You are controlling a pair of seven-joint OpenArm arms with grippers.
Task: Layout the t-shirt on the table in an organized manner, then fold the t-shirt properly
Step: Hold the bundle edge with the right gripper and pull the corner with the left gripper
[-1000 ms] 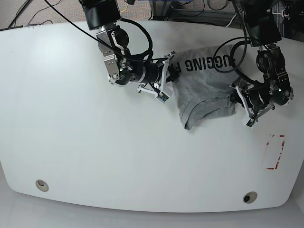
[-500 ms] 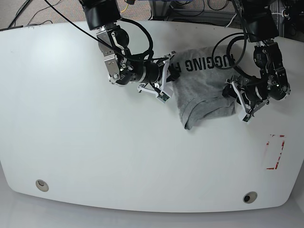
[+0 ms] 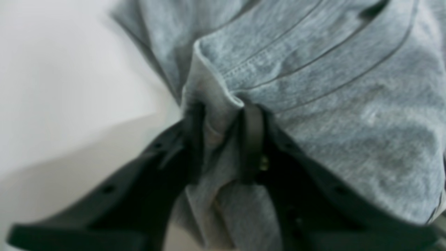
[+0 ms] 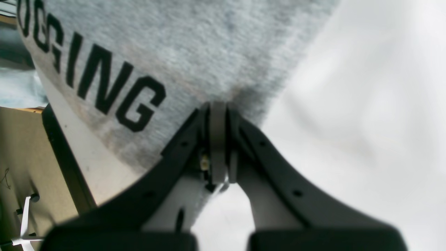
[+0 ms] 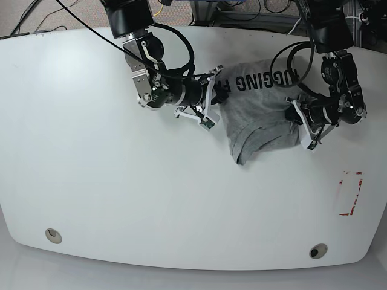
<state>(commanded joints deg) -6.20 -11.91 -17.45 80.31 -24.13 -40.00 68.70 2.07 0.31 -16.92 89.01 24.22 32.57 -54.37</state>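
Note:
The heather-grey t-shirt (image 5: 257, 112) with black block lettering lies bunched at the far right of the white table (image 5: 121, 193). My right gripper (image 5: 219, 90) is at the shirt's left edge; in the right wrist view its jaws are shut on the grey fabric (image 4: 216, 52) just right of the lettering. My left gripper (image 5: 296, 124) is at the shirt's near right end; in the left wrist view its jaws are pinched on a stitched hem fold (image 3: 223, 104).
A red tape rectangle (image 5: 351, 193) is marked on the table near the right edge. Two small round holes, left (image 5: 53, 234) and right (image 5: 317, 251), sit near the front edge. Cables and gear lie beyond the far edge.
The left arm has swung back and to the left, carrying the shirt's right end with it. The right arm and the shirt's left edge have stayed still.

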